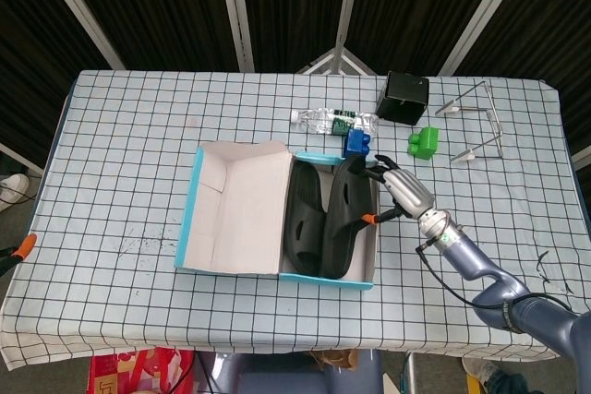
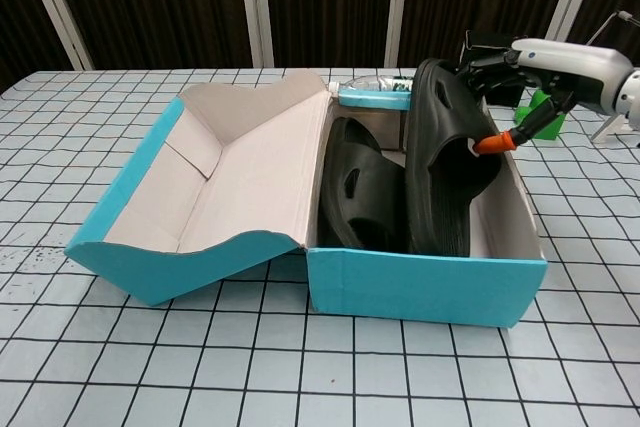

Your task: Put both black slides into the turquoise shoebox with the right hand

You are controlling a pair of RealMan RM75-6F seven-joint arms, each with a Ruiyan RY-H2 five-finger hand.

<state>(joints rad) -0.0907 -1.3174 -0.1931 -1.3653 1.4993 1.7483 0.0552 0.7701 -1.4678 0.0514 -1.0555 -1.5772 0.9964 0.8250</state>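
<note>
Right robot hand [image 1: 399,193] gripped 2nd black slide [image 2: 443,172] on edge in turquoise shoebox [image 2: 425,279] beside 1st slide [image 2: 358,185]; next: prob. release & withdraw.

slides [image 2: 440,162]: matt black, smooth, probably moulded foam or rubber
shoebox [image 2: 425,282]: turquoise card outside, plain pale paper lining
bench [image 1: 120,154]: covered in checked cloth
right hand [image 1: 399,189]: glossy grey shell
</note>
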